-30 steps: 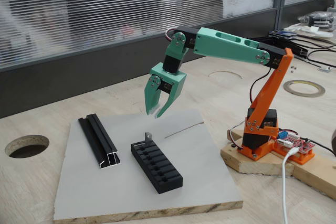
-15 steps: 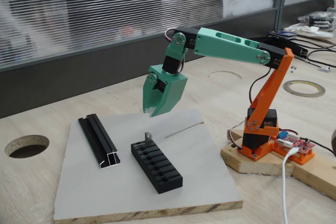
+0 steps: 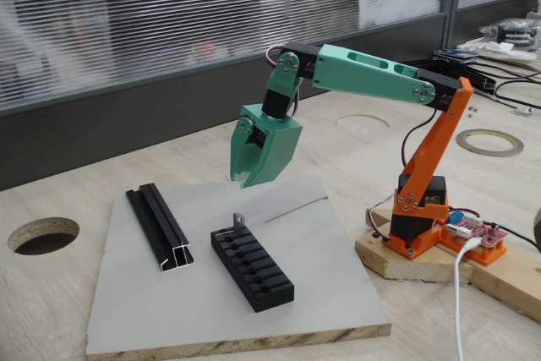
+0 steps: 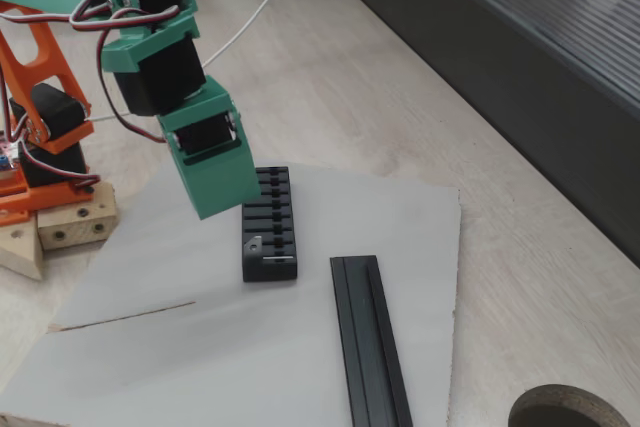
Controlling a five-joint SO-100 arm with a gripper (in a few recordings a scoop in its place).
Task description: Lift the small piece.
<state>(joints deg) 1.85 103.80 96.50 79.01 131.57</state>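
Observation:
The small piece (image 3: 240, 220) (image 4: 256, 245) is a tiny silvery tab standing upright at the end of a black ribbed block (image 3: 254, 272) (image 4: 270, 222). My green gripper (image 3: 245, 178) (image 4: 216, 209) hangs in the air above and just beyond that end, pointing down. Its jaws are part open with nothing between them, and a clear gap separates the tips from the tab. A long black rail (image 3: 159, 227) (image 4: 368, 342) lies beside the block on the grey board (image 3: 194, 310) (image 4: 150, 347).
The orange arm base (image 3: 423, 217) sits on a wooden plate at the right in a fixed view, with cables and a red circuit board beside it. A round hole (image 3: 42, 234) (image 4: 570, 409) is cut in the table past the rail. A tape ring (image 3: 489, 141) lies far right.
The jaws, part open one second ago, are still part open. The gripper has turned in place and otherwise stays at about the same height above the board.

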